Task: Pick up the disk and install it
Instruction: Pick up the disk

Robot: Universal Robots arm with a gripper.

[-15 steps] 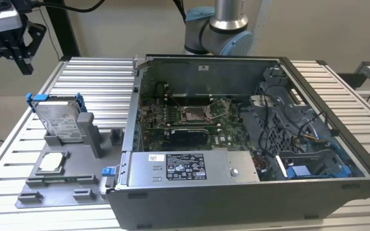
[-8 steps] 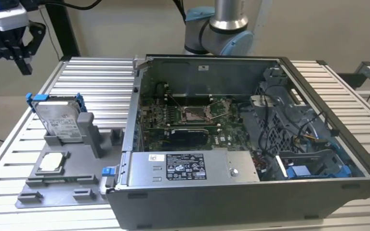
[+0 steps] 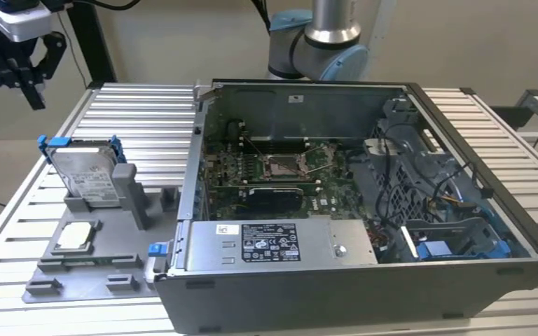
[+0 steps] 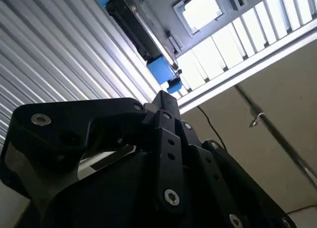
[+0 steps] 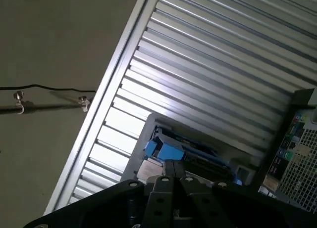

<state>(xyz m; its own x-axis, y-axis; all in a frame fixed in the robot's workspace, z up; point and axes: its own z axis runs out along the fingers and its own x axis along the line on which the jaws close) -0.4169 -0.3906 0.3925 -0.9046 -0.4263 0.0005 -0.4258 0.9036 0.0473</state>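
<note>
Open computer case (image 3: 344, 294): lying on the slatted table (image 3: 138, 112), disk not yet in it.
Grey holder (image 3: 82, 269): sitting just beside the case.
Disk (image 3: 87, 175): standing upright in the holder, untouched.
My gripper (image 3: 36, 101): I am hovering well above the disk with fingers (image 4: 168, 109) pressed together, gripping nothing.

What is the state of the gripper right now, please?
Gripper: closed, holding nothing. The disk stands upright in the grey holder, apart from the gripper.
</note>
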